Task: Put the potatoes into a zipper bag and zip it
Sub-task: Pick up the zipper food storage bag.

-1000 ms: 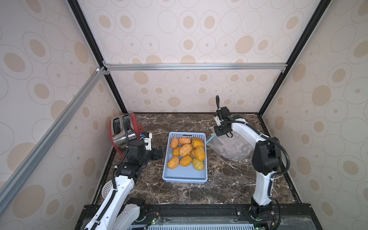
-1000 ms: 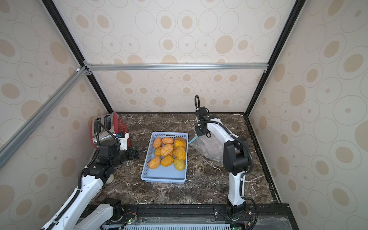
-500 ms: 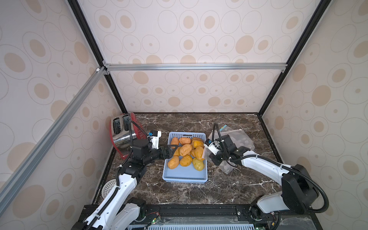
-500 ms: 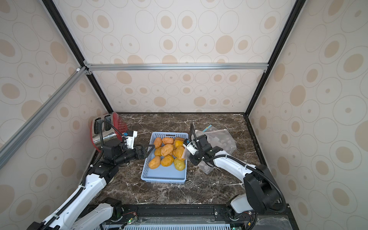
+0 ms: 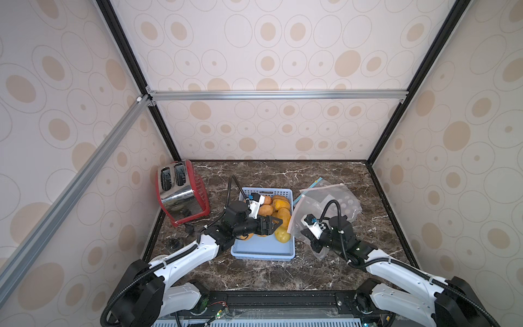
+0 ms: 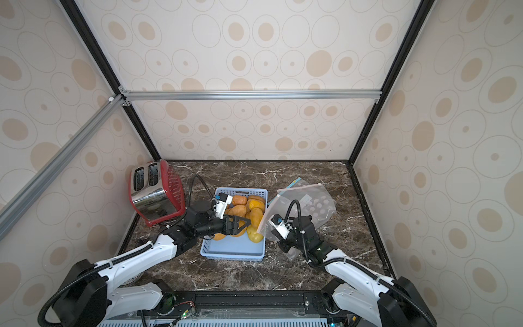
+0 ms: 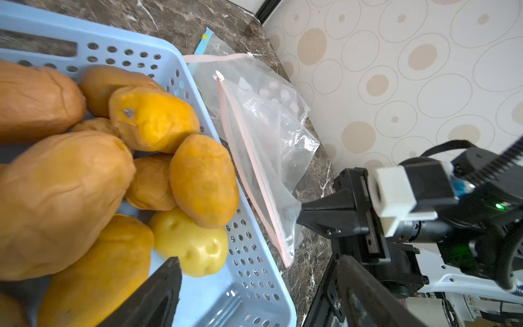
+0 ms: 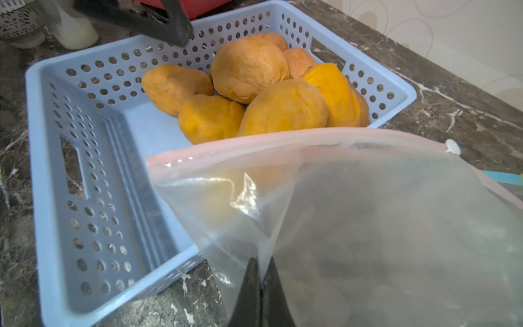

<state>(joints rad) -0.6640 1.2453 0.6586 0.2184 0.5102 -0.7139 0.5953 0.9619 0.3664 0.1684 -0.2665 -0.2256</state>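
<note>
Here the potatoes (image 5: 283,204) lie just beneath the left hand (image 5: 276,225).

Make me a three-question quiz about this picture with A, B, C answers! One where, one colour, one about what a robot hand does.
1. The right gripper is: A shut on the zipper bag; B wide open; C out of sight.
2. The toaster is: A green; B red and silver; C black.
3. The potatoes lie: A in the bag; B on the toaster; C in the blue basket.
Answers: 1 A, the right wrist view shows it pinching the plastic; 2 B, red shell, shiny side; 3 C, they are heaped there.
</note>
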